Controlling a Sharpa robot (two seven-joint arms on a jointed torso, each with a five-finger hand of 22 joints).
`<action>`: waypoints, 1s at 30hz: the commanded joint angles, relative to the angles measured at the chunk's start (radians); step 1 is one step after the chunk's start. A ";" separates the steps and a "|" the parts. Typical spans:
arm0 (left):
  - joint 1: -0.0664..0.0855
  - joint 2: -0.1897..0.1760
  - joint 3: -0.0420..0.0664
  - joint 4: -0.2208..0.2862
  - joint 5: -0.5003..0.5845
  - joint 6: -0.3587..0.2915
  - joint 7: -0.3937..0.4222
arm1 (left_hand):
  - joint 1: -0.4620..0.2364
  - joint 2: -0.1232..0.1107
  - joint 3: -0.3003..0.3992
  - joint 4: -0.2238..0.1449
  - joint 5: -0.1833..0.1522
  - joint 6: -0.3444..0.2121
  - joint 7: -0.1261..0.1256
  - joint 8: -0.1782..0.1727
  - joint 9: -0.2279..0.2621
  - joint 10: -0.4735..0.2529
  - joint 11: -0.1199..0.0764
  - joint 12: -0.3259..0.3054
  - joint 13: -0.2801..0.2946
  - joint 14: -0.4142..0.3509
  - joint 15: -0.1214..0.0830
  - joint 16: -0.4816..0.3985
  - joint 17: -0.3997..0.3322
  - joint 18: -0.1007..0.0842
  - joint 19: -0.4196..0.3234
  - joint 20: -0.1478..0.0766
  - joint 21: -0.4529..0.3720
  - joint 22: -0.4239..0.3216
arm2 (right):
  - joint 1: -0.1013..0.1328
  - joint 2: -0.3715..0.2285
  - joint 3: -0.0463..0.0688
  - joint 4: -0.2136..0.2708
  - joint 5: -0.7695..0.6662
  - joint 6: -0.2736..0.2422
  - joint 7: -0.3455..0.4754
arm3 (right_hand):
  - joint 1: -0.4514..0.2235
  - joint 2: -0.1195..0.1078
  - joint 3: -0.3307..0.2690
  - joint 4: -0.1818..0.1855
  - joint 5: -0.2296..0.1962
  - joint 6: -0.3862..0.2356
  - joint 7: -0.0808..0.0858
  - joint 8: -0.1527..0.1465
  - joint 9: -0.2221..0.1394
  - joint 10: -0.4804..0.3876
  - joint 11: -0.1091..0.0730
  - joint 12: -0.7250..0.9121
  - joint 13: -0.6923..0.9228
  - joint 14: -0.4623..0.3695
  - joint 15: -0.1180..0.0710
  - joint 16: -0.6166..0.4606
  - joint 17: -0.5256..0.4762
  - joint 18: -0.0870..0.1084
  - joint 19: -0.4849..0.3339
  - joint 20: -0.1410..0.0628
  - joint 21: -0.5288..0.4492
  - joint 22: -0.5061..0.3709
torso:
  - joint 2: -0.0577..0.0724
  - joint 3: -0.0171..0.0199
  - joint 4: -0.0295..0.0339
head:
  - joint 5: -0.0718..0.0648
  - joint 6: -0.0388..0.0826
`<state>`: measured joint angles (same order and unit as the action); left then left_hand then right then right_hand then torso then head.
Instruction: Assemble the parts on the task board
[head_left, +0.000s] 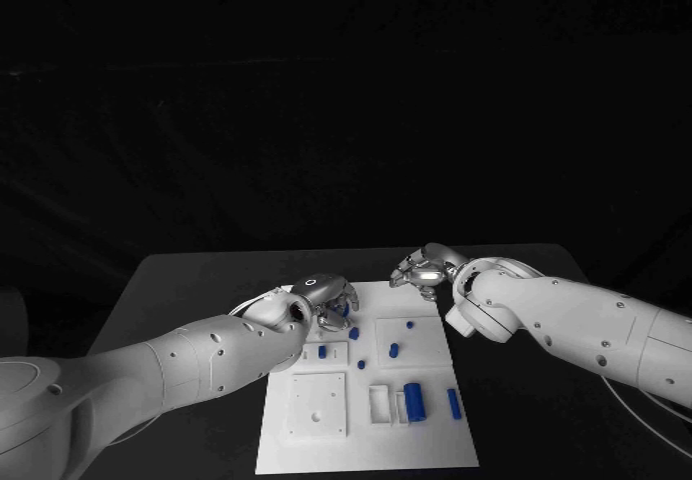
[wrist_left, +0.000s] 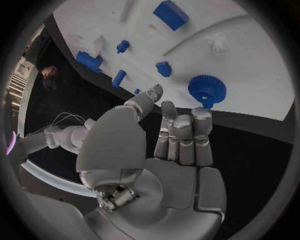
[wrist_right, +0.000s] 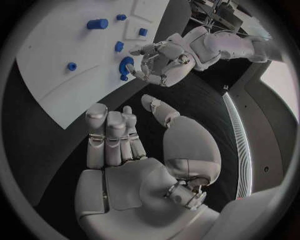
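the white rectangular task board (head_left: 368, 400) lies mid-counter (head_left: 188, 290) on the black surface, with small blue parts scattered over it. a round blue toothed gear (wrist_left: 207, 89) sits at the board's eleven o'clock corner, touched by the left robot hand (head_left: 320, 297), fingers close together. the right robot hand (head_left: 426, 270) hovers at one o'clock, just off the board, fingers loosely parted, holding nothing.

Head camera looks down at the task board (head_left: 368, 400) from above; both wrist cameras sit close behind their hands, sharing the board's far edge.
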<state>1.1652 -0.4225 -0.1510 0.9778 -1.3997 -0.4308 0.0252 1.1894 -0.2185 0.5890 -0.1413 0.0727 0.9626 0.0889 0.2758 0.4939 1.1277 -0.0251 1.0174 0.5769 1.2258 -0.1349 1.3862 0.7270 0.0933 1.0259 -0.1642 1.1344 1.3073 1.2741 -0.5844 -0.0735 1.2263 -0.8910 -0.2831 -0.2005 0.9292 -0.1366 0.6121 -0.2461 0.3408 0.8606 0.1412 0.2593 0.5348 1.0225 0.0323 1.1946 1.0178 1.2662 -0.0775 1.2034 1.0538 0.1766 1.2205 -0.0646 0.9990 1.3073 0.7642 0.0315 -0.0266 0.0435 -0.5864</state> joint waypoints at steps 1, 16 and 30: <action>0.010 -0.015 0.006 0.020 0.068 0.025 0.008 | -0.004 -0.002 0.001 0.005 0.001 -0.009 0.006 -0.007 -0.002 -0.005 0.005 -0.009 -0.003 0.002 0.005 -0.007 0.002 0.029 -0.001 -0.062 -0.005 0.002 | -0.001 0.012 -0.001 -0.004 -0.107 0.013 0.016 | 0.011 -0.003 0.001 -0.010 -0.006 0.001 0.004 -0.004 0.001 0.000 0.000 0.006 -0.002 0.006 0.000 -0.003 0.001 0.085 -0.003 -0.007 0.006 0.019 | 0.000 -0.0006 0.0007 | 0.001 0.000; 0.106 -0.183 0.049 0.208 0.542 0.056 0.049 | -0.008 0.010 0.018 -0.007 0.003 -0.054 0.043 -0.030 -0.002 -0.073 0.045 -0.194 -0.103 -0.085 0.045 -0.187 -0.055 0.003 -0.097 -0.017 -0.120 -0.047 | -0.013 0.130 -0.061 -0.083 -0.585 0.011 0.052 | 0.086 -0.047 0.062 -0.016 -0.143 0.011 0.001 -0.004 0.001 0.001 -0.003 0.007 -0.006 0.006 -0.003 -0.007 0.003 0.085 -0.006 0.003 0.005 0.018 | 0.000 -0.0029 0.0123 | 0.002 -0.003; 0.142 -0.279 0.048 0.318 0.793 0.118 0.054 | -0.082 0.013 -0.069 -0.008 -0.021 -0.063 0.048 -0.027 0.009 -0.063 0.052 -0.250 -0.130 -0.084 0.052 -0.258 -0.063 -0.009 -0.110 -0.011 -0.164 -0.067 | -0.057 0.212 -0.090 -0.159 -0.741 -0.003 0.083 | 0.136 -0.074 0.111 -0.012 -0.252 0.017 -0.010 -0.008 -0.011 0.013 -0.014 0.014 -0.007 0.017 -0.012 -0.001 0.008 0.085 0.003 0.008 0.015 0.020 | 0.009 -0.0134 0.0459 | -0.015 -0.008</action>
<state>1.3058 -0.7019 -0.1037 1.2863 -0.6998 -0.3497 0.0634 1.1132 -0.2057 0.5234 -0.1490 0.0549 0.8987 0.1312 0.2508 0.5025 1.0578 0.0264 0.7734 0.4476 1.1346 -0.0802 1.1332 0.6629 0.0855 0.9182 -0.1252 0.9756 1.2415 1.2177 -0.3737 -0.1628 1.0648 -1.5485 -0.2854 -0.1469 1.0603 -0.2095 0.7208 -0.2580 0.0923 0.8735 0.1321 0.2551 0.5248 1.0341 0.0208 1.2006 1.0107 1.2779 -0.0890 1.1996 1.0615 0.1766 1.2192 -0.0601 1.0106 1.3079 0.7703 0.0220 0.0106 0.0314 -0.5930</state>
